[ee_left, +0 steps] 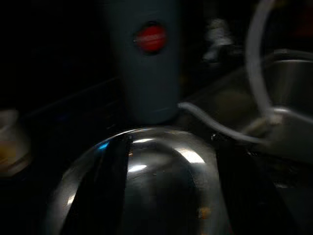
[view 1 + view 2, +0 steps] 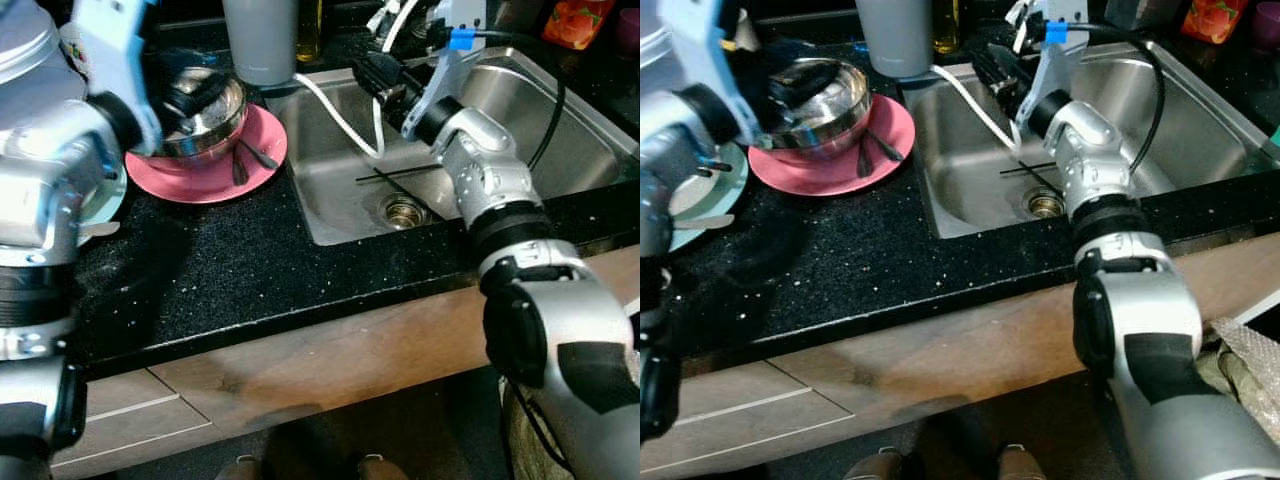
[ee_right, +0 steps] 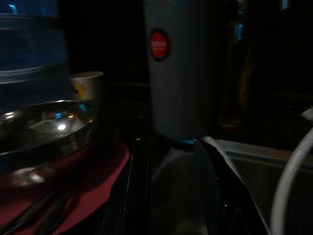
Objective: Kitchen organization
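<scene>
The left gripper (image 2: 800, 85) moves open above the steel bowl (image 2: 205, 115), which sits on the pink plate (image 2: 215, 175) with cutlery; the bowl is not gripped. The right gripper (image 2: 385, 80) hovers spread and empty over the sink (image 2: 560, 120). Little is sorted yet.

A grey tumbler (image 3: 181, 73) with a red round badge stands upright at top centre. At left, a steel bowl (image 3: 44, 132) sits on a pink plate (image 3: 100, 186), a small pale cup (image 3: 88, 85) behind it. Two dark fingers (image 3: 215, 181) reach up from the bottom, apart. A white cable (image 3: 291, 181) curves at lower right.
</scene>
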### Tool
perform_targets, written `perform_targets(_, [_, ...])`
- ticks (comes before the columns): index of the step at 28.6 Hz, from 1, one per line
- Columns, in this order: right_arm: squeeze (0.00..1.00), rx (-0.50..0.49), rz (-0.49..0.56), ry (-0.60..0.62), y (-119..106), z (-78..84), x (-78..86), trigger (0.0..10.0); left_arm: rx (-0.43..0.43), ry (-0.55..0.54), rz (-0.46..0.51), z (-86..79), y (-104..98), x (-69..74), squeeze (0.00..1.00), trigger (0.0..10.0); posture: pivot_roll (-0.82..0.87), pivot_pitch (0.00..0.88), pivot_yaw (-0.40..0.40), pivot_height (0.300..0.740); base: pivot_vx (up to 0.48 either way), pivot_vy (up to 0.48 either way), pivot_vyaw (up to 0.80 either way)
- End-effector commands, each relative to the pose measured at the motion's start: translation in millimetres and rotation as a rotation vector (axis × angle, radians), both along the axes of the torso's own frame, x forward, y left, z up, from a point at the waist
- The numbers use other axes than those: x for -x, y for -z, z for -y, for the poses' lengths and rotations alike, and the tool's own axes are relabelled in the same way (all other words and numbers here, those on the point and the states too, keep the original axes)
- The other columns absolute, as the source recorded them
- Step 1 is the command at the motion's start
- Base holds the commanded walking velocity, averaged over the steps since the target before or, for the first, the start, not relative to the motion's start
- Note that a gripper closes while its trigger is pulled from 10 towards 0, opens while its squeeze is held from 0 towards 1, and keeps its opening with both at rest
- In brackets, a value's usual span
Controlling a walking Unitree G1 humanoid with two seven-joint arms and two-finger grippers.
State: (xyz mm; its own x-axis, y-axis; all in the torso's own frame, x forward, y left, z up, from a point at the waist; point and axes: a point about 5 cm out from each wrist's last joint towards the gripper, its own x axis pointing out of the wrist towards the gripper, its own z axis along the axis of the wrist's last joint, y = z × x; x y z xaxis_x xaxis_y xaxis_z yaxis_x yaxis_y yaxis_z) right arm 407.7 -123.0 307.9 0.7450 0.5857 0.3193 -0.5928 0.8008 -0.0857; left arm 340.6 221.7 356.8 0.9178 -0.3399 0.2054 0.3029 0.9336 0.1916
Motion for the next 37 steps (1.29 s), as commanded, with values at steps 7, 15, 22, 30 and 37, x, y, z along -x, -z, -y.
perform_targets(7, [0.0, -0.014, -0.002, -0.027, 2.5, -4.9, 5.7, 10.0, 0.032, -0.208, -0.141, -24.8, 10.7, -9.8, 1.0, 10.0, 0.07, 0.13, 0.006, 0.74, 0.0, 0.0, 0.0])
perform_targets(15, [0.0, -0.025, -0.003, -0.022, 0.1, -3.5, 11.4, 10.0, -0.116, 0.105, -0.031, 10.9, -0.9, -1.7, 0.0, 10.0, 0.06, 0.132, 0.01, 0.74, 0.0, 0.0, 0.0])
perform_targets(22, [0.0, -0.021, -0.013, -0.039, 0.6, -5.3, 14.6, 10.0, -0.453, 0.274, -0.11, 13.1, 6.0, 9.5, 0.0, 10.0, 0.07, 0.131, 0.005, 0.74, 0.0, 0.0, 0.0])
perform_targets(30, [0.0, -0.021, -0.016, -0.043, -1.2, -7.0, 15.5, 10.0, -0.535, 0.366, -0.173, 10.0, 4.7, 1.2, 0.0, 10.0, 0.07, 0.128, 0.009, 0.74, 0.0, 0.0, 0.0])
perform_targets(37, [0.0, -0.02, -0.018, -0.038, -1.2, -4.7, 17.1, 10.0, -0.524, 0.394, -0.269, 4.9, 16.5, -12.1, 0.0, 10.0, 0.07, 0.126, 0.015, 0.74, 0.0, 0.0, 0.0])
